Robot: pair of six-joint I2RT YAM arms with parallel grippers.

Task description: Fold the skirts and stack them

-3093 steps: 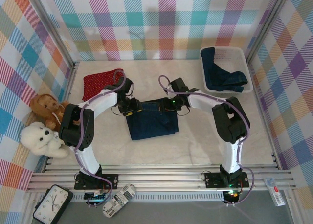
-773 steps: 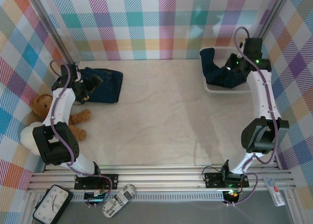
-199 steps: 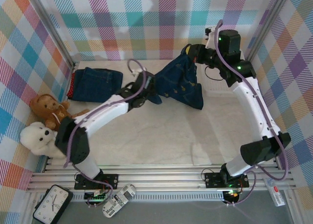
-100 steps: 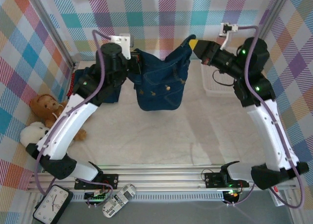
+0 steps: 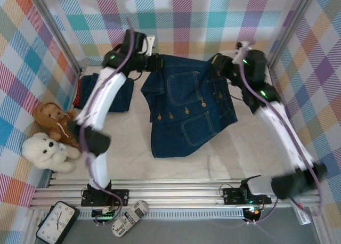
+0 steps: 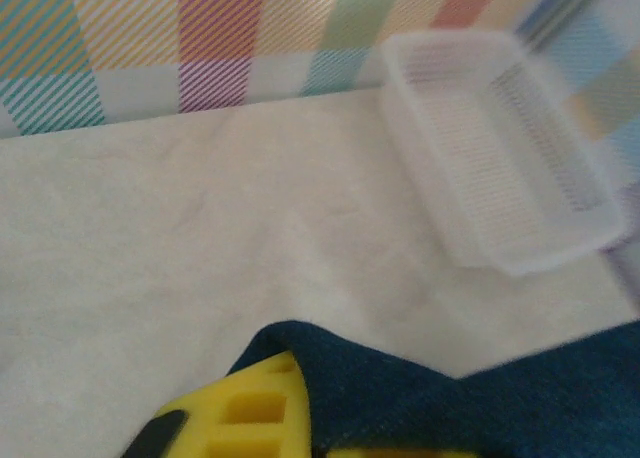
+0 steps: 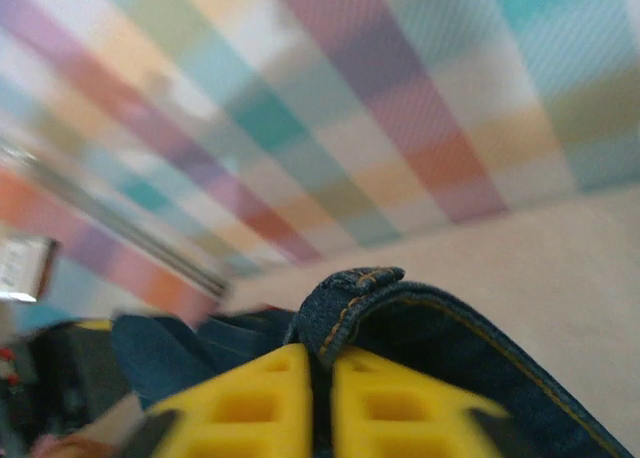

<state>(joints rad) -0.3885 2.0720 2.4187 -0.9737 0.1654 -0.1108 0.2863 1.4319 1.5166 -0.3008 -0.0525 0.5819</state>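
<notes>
denim skirt (image 5: 189, 108) with the front buttons now lies spread across the middle of the table (image 5: 229, 159), waistband at the far side, hem toward the near edge, a little askew. half a second ago it hung bunched in the air between the two arms. since then the arms have swung apart and down, pulling the waistband wide and letting the cloth fall flat. i judge the laying-out about done, so folding can begin.

the right gripper (image 5: 216, 60) sits at the waistband's right end, and its wrist view shows the yellow fingers (image 7: 250, 398) pressed close with the stitched denim edge pinched in the slit. the left gripper (image 5: 153, 63) is at the left end. denim lies against its finger, but whether it pinches or has let go i cannot tell.

against the earliest frame, the other denim skirt (image 5: 128, 95) has left the centre and rests folded at the far left on the red skirt (image 5: 78, 95), and the white basket (image 6: 430, 158) has given up its load.
</notes>
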